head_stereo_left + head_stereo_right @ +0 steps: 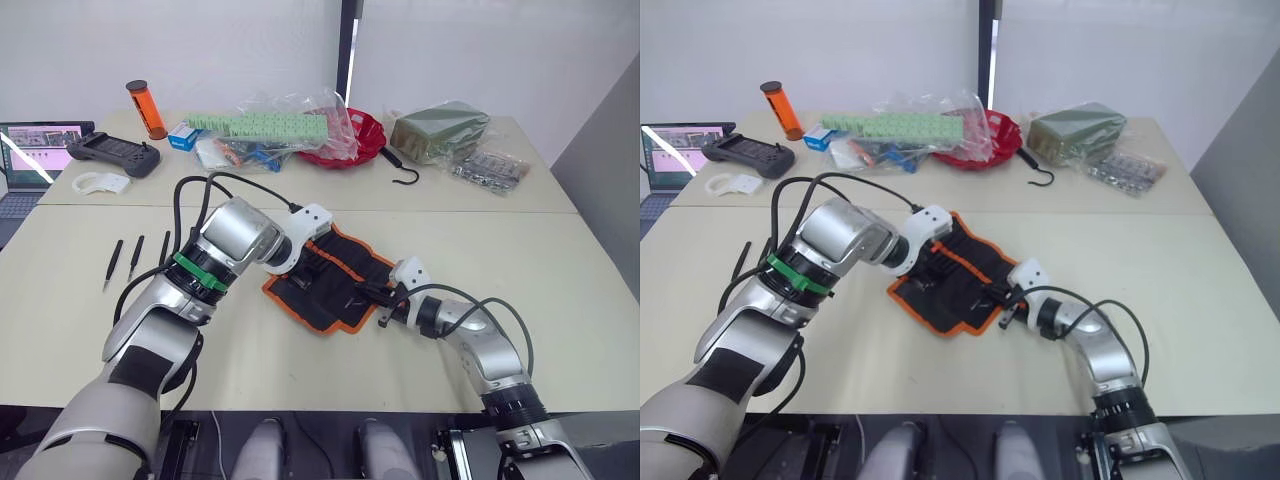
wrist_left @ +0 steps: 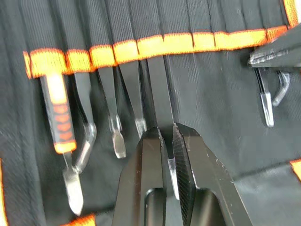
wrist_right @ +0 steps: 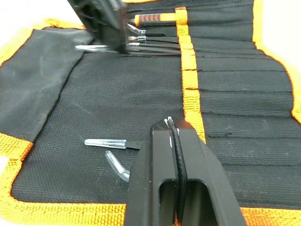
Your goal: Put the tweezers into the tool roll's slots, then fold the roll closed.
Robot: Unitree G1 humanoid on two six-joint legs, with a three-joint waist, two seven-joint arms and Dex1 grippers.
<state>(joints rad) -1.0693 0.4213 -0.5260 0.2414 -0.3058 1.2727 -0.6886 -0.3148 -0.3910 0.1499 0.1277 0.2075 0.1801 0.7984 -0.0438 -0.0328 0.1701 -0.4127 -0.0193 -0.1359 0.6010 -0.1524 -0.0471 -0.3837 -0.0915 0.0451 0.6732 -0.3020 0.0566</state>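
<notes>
The tool roll (image 1: 335,300) lies open near the table's front middle, black with orange trim. My left gripper (image 2: 164,139) hovers over its inner face, shut on a black tweezers (image 2: 159,94) whose far end sits in one of the slots (image 3: 235,94) under the orange strip (image 2: 155,44). An orange-handled tool (image 2: 56,117) and other thin tools fill neighbouring slots. My right gripper (image 3: 174,129) is shut, its tips at the orange strip near the roll's right end, above two silver tool tips (image 3: 103,143). Three more tweezers (image 1: 135,256) lie on the table to the left.
At the back stand a red bowl (image 1: 350,140), a black hook (image 1: 403,172), plastic bags with green parts (image 1: 260,125), a green packet (image 1: 438,130), an orange tube (image 1: 146,110), a black controller (image 1: 112,153) and a laptop (image 1: 30,150).
</notes>
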